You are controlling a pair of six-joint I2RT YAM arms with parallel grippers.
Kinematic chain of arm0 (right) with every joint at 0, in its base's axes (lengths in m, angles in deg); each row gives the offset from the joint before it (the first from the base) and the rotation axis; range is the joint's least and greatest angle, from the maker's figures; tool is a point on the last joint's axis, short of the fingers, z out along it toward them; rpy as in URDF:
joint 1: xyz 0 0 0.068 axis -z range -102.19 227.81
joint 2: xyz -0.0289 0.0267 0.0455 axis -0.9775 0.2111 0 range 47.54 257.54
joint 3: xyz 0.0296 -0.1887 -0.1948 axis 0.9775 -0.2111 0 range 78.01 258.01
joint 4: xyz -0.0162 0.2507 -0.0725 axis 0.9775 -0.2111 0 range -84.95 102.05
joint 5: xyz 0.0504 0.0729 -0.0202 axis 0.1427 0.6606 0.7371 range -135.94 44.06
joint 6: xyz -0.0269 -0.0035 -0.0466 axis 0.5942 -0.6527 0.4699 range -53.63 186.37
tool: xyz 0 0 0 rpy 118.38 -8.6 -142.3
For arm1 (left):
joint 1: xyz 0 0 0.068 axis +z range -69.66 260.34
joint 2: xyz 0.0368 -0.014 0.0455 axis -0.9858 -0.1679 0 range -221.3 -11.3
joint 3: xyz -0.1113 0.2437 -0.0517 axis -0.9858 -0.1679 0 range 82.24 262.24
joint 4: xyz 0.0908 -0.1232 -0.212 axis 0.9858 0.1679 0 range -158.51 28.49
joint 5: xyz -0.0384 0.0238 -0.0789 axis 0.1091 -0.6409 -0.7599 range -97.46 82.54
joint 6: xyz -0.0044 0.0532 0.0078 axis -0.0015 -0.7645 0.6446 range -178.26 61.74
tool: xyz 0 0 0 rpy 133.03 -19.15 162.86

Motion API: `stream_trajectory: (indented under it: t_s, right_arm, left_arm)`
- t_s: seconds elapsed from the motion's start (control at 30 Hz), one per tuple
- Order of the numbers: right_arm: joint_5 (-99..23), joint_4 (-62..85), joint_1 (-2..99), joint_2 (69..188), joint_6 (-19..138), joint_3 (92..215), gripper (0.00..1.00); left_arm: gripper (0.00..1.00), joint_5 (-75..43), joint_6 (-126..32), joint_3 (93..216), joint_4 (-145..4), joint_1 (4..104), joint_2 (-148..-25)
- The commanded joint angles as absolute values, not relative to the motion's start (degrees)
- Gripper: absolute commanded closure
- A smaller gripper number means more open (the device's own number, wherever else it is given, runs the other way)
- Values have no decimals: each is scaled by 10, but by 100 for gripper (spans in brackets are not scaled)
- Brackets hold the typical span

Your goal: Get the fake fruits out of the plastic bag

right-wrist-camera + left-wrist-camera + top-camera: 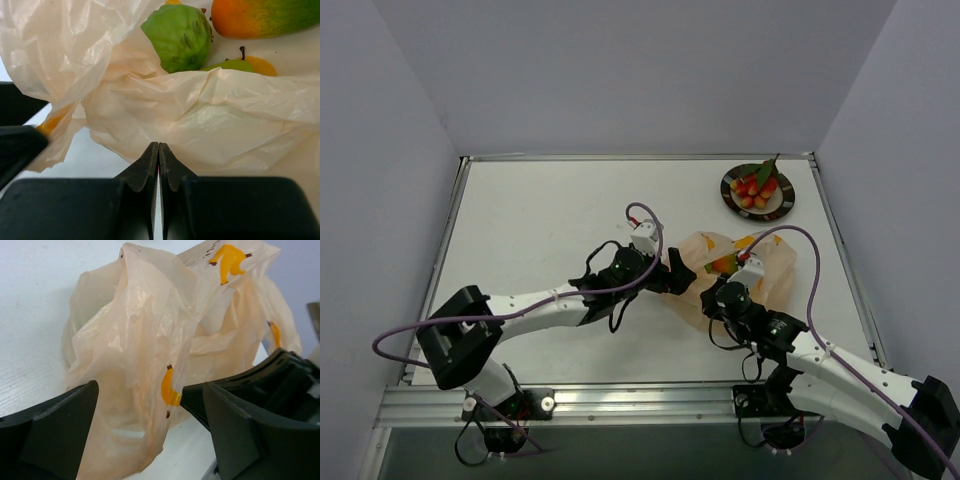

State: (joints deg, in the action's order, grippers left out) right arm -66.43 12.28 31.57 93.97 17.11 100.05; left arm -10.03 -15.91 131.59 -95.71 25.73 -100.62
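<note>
**A:** So, starting on the left: what is the left gripper (139,390) doing?

**B:** Its jaws stand wide apart and grip nothing. The crumpled side of the plastic bag (135,340) rises right in front of them on the white table (540,230), with film bulging into the gap.

**A:** Any fruit on that side?

**B:** None that shows from the left wrist, only folds and orange printed marks.

**A:** And the right gripper (158,147)?

**B:** Its fingers are pressed tight together, with the tips against a low fold of the bag. I cannot tell whether any film is caught between them.

**A:** Where do the fake fruits (725,263) lie from there?

**B:** Straight ahead, past that fold, in the bag's open mouth. A green round fruit (177,35) is nearest, slightly right of the jaw line. The mango (265,17) is beyond it to the right, with its long axis across the view, so crosswise to the approach. A third fruit, green-yellow with a stem, peeks over the fold.

**A:** Which arm is nearer, then?

**B:** The right, I'd judge, since it faces the mouth. It would have to open and clear the fold first. The left looks better placed to hold the bag. Farther right and back, the berry cluster (756,187) is already on the plate (726,190), well apart from the bag.
</note>
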Motion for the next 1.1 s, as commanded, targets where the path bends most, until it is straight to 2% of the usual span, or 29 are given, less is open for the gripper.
stream_trajectory:
  t_s: [0.0,0.13,0.23,0.27,0.37,0.47,0.6,0.73,0.83,1.07]
  right_arm:
    - [-722,123,300,939,114,999,100]
    - [-744,100,285,939,107,1001,100]
    - [-766,72,280,911,123,1024,98]
    - [-769,61,280,901,132,1032,96]
    - [-782,41,280,871,168,1059,92]
    - [-819,17,281,878,185,1081,90]
    - [-839,16,295,930,201,1103,89]
    - [-868,17,316,973,215,1126,91]
    - [-875,16,328,958,222,1129,92]
    - [-764,17,398,893,144,1042,97]
  left_arm:
    - [15,-80,-150,1328,-876,260,-937]
    - [14,-61,-142,1325,-756,258,-873]
    - [19,-23,-155,1326,-672,251,-814]
    - [29,-9,-160,1329,-646,247,-800]
    - [51,19,-178,1343,-592,232,-750]
    - [65,-7,-195,1375,-574,209,-755]
    - [72,-54,-224,1438,-589,167,-836]
    - [74,-90,-217,1482,-630,152,-905]
    - [73,-81,-209,1516,-644,152,-949]
    - [53,5,-202,1548,-695,163,-1012]
